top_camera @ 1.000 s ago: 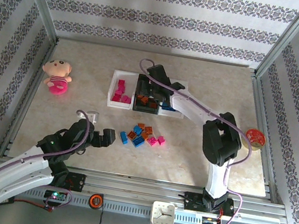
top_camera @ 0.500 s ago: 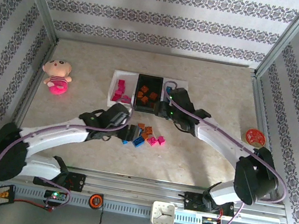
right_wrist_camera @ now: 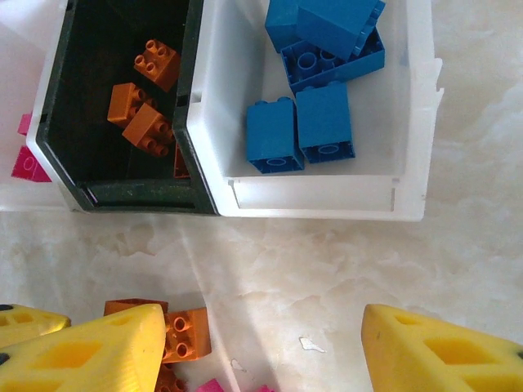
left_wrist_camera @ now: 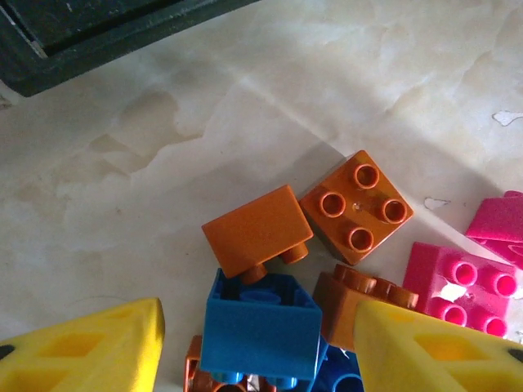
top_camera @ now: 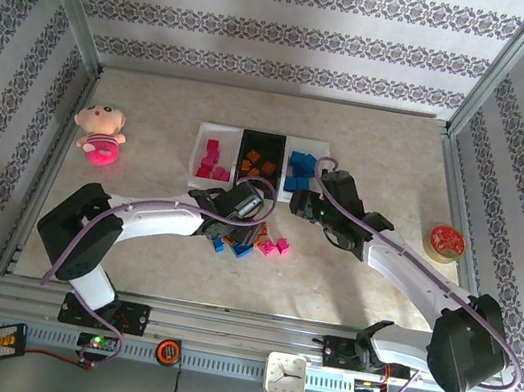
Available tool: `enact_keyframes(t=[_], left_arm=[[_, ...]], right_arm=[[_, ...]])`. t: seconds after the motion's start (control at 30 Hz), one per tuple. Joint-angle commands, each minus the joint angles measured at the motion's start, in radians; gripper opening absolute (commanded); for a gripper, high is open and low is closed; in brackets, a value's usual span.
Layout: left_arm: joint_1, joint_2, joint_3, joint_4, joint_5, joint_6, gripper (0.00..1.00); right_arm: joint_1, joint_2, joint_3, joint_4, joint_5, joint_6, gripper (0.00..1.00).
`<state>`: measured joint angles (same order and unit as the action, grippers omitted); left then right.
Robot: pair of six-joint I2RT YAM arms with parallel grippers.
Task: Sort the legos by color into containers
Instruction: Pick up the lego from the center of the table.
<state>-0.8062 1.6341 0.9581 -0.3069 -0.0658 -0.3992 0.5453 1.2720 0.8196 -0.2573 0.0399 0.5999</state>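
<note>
three bins [top_camera: 263, 142] in a row on the table [top_camera: 156, 106], pink, orange and blue legos [top_camera: 300, 162] sorted inside, loose legos [top_camera: 252, 239] just in front, partly hidden beneath the left claw [top_camera: 243, 205], spread wide astride a blue brick [left_wrist_camera: 260, 335], gripping nothing, right claw [right_wrist_camera: 263, 327] wide open, empty, fingers cut by frame edge

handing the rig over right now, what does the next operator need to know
Left gripper: open, empty, over the loose pile.
Right gripper: open, empty, just in front of the bins.
Done: pink legos in the left white bin, orange legos in the black bin, blue legos in the right white bin.
Left: sort the pile's mixed blue, orange and pink bricks.
</note>
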Motion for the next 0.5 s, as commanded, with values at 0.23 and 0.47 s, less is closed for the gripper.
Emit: enact_keyframes(t=[0.23,0.47], left_arm=[[-0.011,0.035,0.032,-0.023,-0.026,0.037,0.52],[-0.010,0.029,0.022,-0.040,-0.028,0.036,0.52]], right_arm=[[-0.016,-0.025,-0.014,0.011,0.000,0.010,0.65],[-0.024,-0.030,-0.019,0.012,0.003,0.015,0.65]])
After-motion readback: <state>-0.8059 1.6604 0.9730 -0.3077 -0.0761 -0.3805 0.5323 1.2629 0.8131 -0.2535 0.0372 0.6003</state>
